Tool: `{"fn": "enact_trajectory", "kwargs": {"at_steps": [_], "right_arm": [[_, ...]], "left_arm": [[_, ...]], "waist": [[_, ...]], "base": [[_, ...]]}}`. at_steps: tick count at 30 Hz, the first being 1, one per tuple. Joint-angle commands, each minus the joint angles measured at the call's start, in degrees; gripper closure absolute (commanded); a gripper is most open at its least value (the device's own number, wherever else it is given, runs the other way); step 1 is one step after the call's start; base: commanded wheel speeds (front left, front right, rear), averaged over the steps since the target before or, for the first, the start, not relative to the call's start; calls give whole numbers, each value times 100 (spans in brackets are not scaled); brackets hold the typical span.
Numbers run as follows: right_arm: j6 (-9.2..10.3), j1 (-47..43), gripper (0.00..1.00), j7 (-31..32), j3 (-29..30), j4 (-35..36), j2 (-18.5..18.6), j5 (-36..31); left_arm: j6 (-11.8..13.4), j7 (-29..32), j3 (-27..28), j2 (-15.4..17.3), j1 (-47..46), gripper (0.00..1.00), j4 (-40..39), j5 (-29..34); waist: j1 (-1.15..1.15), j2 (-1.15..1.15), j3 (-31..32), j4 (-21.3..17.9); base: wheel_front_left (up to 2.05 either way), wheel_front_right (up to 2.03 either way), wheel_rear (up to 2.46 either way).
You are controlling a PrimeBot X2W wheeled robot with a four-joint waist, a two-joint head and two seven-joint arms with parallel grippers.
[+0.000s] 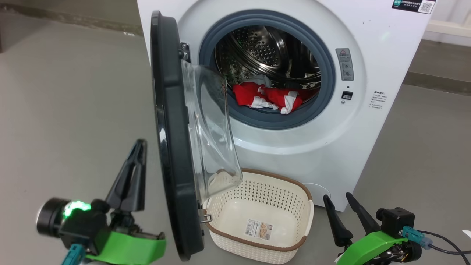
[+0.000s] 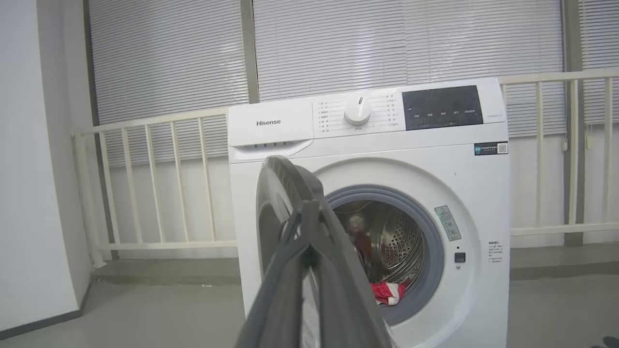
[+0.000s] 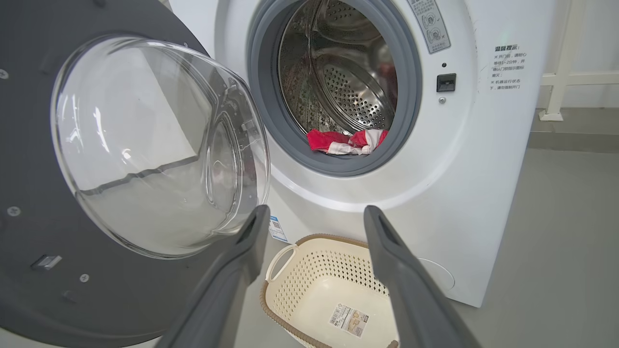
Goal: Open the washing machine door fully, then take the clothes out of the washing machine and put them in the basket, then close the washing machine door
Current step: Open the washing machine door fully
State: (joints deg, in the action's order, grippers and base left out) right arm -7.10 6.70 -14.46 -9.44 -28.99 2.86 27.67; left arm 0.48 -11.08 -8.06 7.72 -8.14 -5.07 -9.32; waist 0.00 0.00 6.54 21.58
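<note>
While the washing machine door is standing swung out on its left hinge, edge-on to my head camera, its black rim is ending just above the bottom of that view and its clear glass bowl is bulging toward the basket. Behind it the washing machine is showing its open mouth. The clothes are lying in a red and white heap at the front of the steel drum, against the grey rubber ring. I cannot tell how far back the heap is reaching. The basket is sitting on the floor just before the machine, below the opening, one left corner blurred behind the door's glass. My left gripper is hovering left of the door, its two fingers pressed together on nothing. Whether it is touching the rim is hard to make out. My right gripper is hanging low on the right, fingers spread wide and empty, its body cut off by the frame's edge.
</note>
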Motion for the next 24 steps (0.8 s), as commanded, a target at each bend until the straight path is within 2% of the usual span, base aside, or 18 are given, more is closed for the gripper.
{"fn": "enact_trajectory", "kwargs": {"at_steps": [1,5,6,11,19,24], "right_arm": [[-39,260,0,-53,-122,112,2,4],[-39,271,0,-53,-118,99,2,-19],[-39,276,0,-53,-122,95,2,-30],[-39,291,0,-53,-122,90,2,-50],[-39,332,0,-53,-111,100,2,21],[-39,323,0,-53,-113,98,2,51]], "left_arm": [[-50,81,47,15,-417,100,-367,86],[-109,230,-218,-94,-536,100,-561,85],[-161,323,-432,-185,-547,100,-607,23],[-184,463,-793,-327,-482,100,-371,-152],[10,600,-1202,-430,-314,100,393,-332],[124,628,-1234,-431,-226,100,930,-347]], "waist": [[0,0,-5,-50],[0,0,-17,-107],[0,0,-37,-147],[0,0,-81,-205],[0,0,-136,-292],[0,0,-138,-299]], "base": [[0,0,0],[0,0,0],[0,0,0],[0,0,0],[0,0,0],[0,0,0]]}}
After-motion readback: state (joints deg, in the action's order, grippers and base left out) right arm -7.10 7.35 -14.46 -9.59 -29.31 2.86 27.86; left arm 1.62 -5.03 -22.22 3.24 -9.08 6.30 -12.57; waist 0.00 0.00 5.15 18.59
